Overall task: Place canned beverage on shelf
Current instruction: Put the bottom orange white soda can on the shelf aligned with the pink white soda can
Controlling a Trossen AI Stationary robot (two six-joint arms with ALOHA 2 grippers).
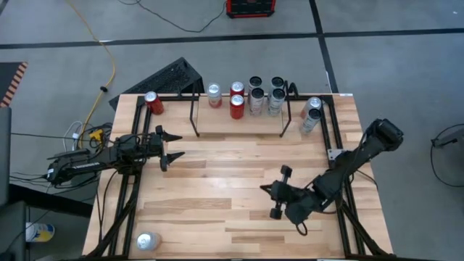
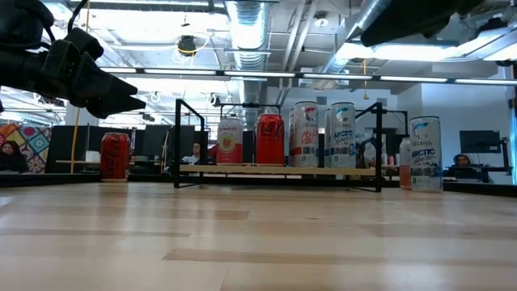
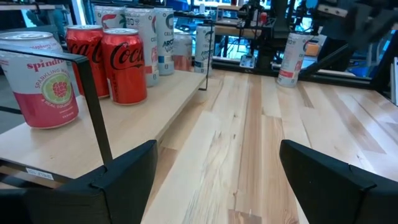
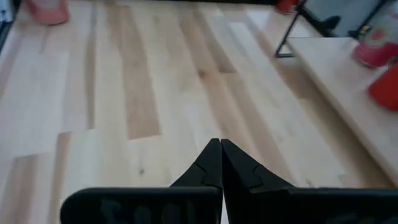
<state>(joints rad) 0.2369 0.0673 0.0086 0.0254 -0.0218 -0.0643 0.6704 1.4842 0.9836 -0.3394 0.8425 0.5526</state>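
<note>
Left gripper: the left gripper [image 1: 172, 145] hangs above the table [image 1: 217, 203] near its left edge, fingers spread apart and holding nothing, pointed toward the shelf.
Right gripper: the right gripper [image 1: 272, 192] moves over the right half of the table, fingers pressed together on nothing.
Shelf: the shelf [image 1: 239, 123] stands at the far edge; its board carries a pink can [image 3: 37, 81], two red cans [image 3: 124, 65] and four tall pale cans [image 2: 305, 133] in a tight group toward its right end.
Cans off the shelf: a red can [image 1: 153, 102] stands at the far left corner, a tall can and a shorter can just right of the shelf, and a silver can [image 1: 147, 241] at the near left corner.
Stage: as judged, no can is in hand, so a pick comes first.
Risk, reach: the far-left can stands beside the black rails [image 1: 134, 130]; a wide-open finger could catch a rail or tip the can.
Risk, placing: free board lies mainly at the left end, so a can brought in low could clip the thin black upright [image 3: 93, 106] or knock its neighbours.
Risk, arms: both arms heading for the shelf at once could cross.
</note>
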